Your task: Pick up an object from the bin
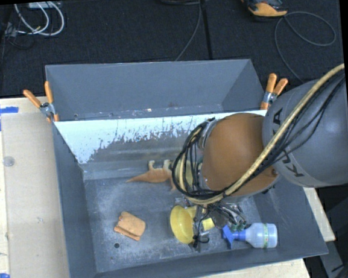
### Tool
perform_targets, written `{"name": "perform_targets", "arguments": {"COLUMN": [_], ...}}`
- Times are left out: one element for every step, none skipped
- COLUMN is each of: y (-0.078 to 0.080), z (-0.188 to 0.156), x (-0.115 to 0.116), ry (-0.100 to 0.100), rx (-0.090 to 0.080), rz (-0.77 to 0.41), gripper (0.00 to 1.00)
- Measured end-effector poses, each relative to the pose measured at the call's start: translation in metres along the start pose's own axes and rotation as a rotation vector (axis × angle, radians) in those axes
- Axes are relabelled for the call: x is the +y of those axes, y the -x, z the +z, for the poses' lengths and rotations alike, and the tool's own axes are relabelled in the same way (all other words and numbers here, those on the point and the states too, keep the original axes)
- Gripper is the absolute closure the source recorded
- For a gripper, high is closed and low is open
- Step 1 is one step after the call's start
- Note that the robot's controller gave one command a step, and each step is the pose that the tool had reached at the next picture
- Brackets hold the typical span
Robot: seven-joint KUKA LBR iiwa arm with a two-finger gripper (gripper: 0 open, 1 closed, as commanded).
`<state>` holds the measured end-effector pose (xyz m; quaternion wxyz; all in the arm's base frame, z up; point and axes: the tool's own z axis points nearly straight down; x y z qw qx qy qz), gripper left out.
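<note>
Beside yellow round thing at bin front, tool, grip state untellable; "KUKA" on arm.

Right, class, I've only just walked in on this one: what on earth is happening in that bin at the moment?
The robot arm's gripper is down low near the front of the grey metal bin, right against a round yellow plastic object. A pale bottle with a blue cap lies just to the right of it. A tan bread-like slab lies to the left, and an orange-brown pointed piece lies farther back. Nothing looks lifted yet.
</note>
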<state>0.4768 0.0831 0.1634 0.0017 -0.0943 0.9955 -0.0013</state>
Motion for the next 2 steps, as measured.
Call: {"name": "perform_targets", "arguments": {"y": [0.000, 0.002], "z": [0.000, -0.049], "x": [0.000, 0.004], "ry": [0.000, 0.000], "rx": [0.000, 0.007], "rz": [0.000, -0.006], "gripper": [1.00, 1.00]}}
